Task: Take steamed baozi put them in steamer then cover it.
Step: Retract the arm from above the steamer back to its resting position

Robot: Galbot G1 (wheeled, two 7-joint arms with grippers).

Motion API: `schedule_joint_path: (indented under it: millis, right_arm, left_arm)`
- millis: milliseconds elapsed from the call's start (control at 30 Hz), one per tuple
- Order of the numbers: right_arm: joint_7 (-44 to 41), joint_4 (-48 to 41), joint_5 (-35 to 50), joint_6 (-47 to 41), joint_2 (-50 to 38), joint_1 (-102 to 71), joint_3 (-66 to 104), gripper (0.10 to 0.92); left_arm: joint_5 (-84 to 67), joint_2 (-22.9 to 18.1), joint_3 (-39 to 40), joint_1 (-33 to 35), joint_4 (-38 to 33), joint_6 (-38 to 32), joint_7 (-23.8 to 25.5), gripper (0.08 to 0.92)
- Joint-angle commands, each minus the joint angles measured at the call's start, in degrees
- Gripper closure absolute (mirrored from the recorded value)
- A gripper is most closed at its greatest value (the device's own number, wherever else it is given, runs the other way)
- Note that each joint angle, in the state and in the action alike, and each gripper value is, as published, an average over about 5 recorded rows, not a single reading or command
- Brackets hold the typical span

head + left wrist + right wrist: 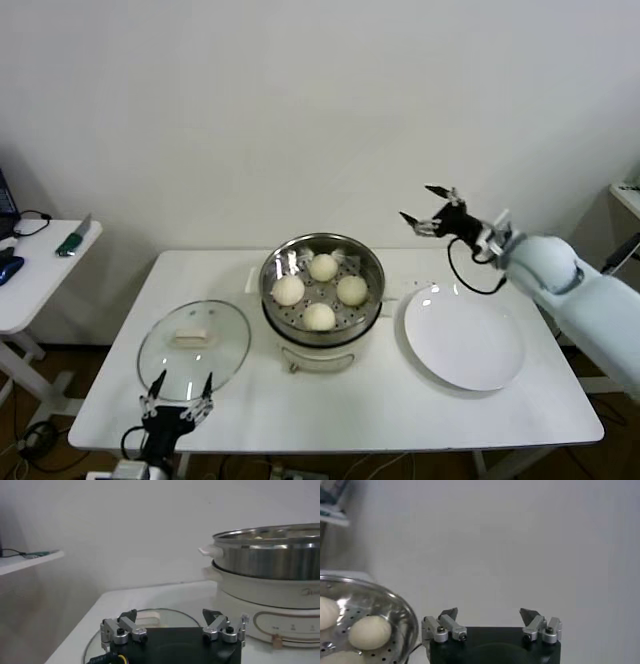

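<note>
A white table (pixel 330 420) against a pale wall. At centre, four buns (pixel 320 291) sit in the steamer (pixel 321 290); the glass lid (pixel 194 349) lies lower left. Left gripper (pixel 180 381) beside it and right gripper (pixel 428 208) upper right both gape, empty.

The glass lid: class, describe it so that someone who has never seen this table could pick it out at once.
On the white table, find the steel steamer in the middle. The lid lies flat on the robot's left of it, near the front edge. Unlike the white plate on the other side, it is see-through, with a cream handle at its centre.
</note>
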Motion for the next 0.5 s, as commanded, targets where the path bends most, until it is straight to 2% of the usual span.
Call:
schedule_joint_path:
  millis: [33,233,500]
  right_arm:
    - [3.27,5.56,-6.51,9.89,9.12,-48.93,46.91,0.203]
    - [2.68,6.55,-7.49,15.94,16.86,-59.80,53.67,0.203]
    - [1.93,6.23,-7.08,24.11,23.96,-65.92,55.23,0.203]
  left_arm:
    - [0.25,1.12,0.03,-0.61,-0.58,0.70,-0.86,0.177]
    - [5.03,2.15,-0.47,-0.95,-0.91,-0.16,-1.69,0.177]
    - [17.63,3.18,-1.14,-0.78,-0.83,-1.27,-3.31,0.177]
